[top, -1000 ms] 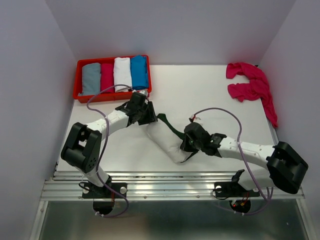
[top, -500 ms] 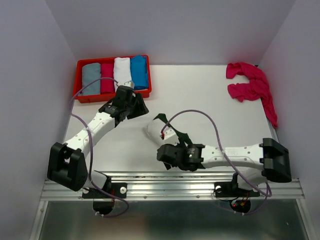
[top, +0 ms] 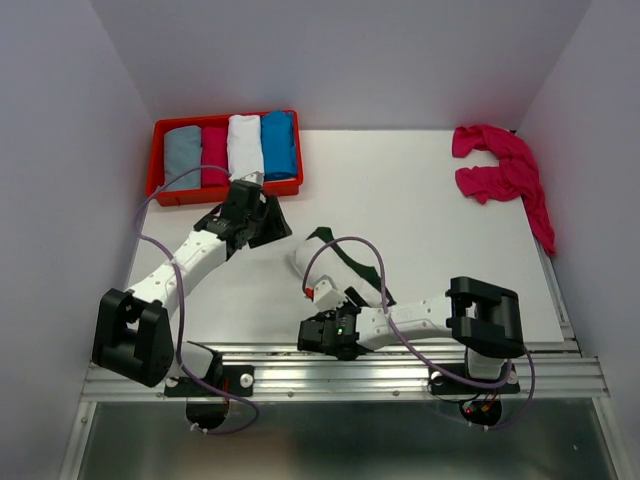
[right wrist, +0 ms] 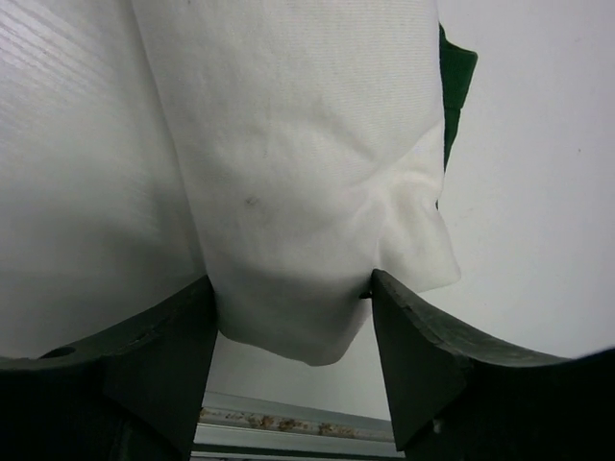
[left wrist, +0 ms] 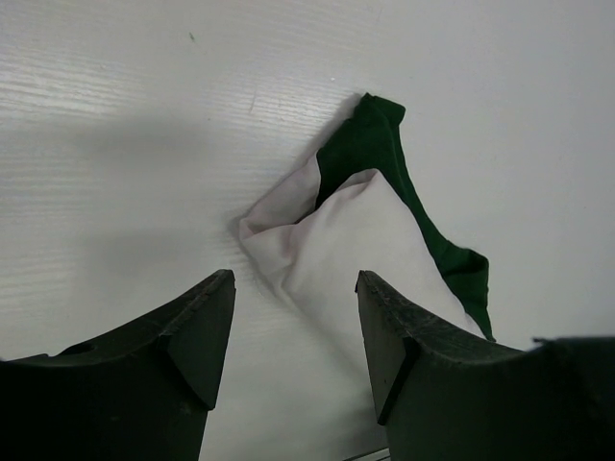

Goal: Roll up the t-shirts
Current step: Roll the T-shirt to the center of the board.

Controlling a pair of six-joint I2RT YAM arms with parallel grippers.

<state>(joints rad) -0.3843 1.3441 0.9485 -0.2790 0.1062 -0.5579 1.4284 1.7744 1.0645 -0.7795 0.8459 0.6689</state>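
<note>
The cream-white t-shirt (top: pixel 303 262) lies rolled in a slanted bundle at mid table, dark green cloth trailing from it. My left gripper (top: pixel 272 222) stands open just up-left of it. In the left wrist view the gripper (left wrist: pixel 294 283) faces the roll's end (left wrist: pixel 351 235) with nothing clamped. My right gripper (top: pixel 318 333) is low by the near rail, open. In the right wrist view the roll's near end (right wrist: pixel 298 192) hangs between the spread fingers of the gripper (right wrist: pixel 291 288), brushing the right finger (right wrist: pixel 408 336). A magenta-pink t-shirt lies crumpled at the far right.
A red tray (top: pixel 225 117) at the back left holds several rolled shirts: grey, pink, white and blue. The metal rail (top: pixel 300 372) runs along the near edge. Purple cables loop over both arms. Walls close in on both sides.
My right gripper has opened, let go of the cream roll and swung round at its near end. The left gripper has drawn back a little toward the tray.
</note>
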